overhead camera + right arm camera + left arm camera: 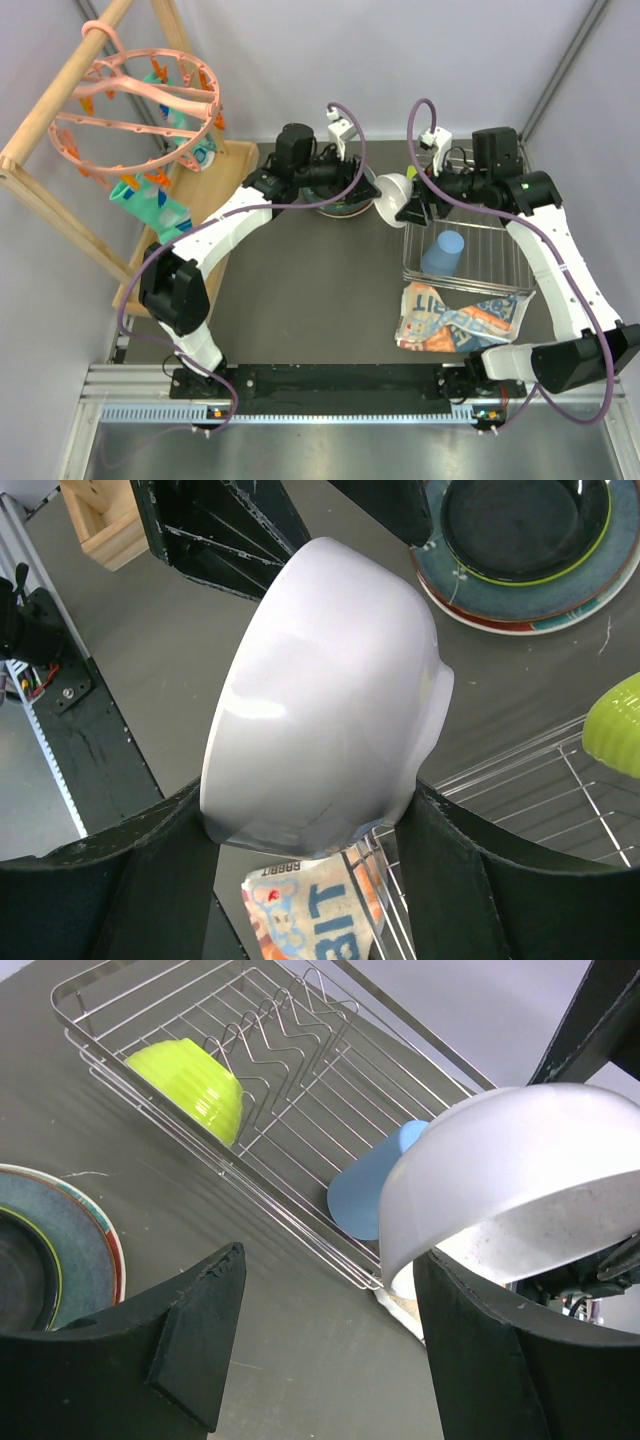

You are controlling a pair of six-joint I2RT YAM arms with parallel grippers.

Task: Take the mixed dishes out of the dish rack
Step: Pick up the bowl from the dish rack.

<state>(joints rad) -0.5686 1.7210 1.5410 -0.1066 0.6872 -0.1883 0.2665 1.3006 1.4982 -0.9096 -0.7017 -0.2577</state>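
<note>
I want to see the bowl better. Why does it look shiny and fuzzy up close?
Right wrist view: the white bowl looms large, with a pale glare patch on its side; left wrist view: its close rim looks soft, while the dish rack behind is sharp; top view: even, soft light.

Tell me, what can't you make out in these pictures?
Plates: top view, left arm covers most of the stack.
Green bowl: right wrist view, cut off by the right edge.
Cup: left wrist view, white bowl hides one end.
Packet: right wrist view, cut off by the bottom edge.
</note>
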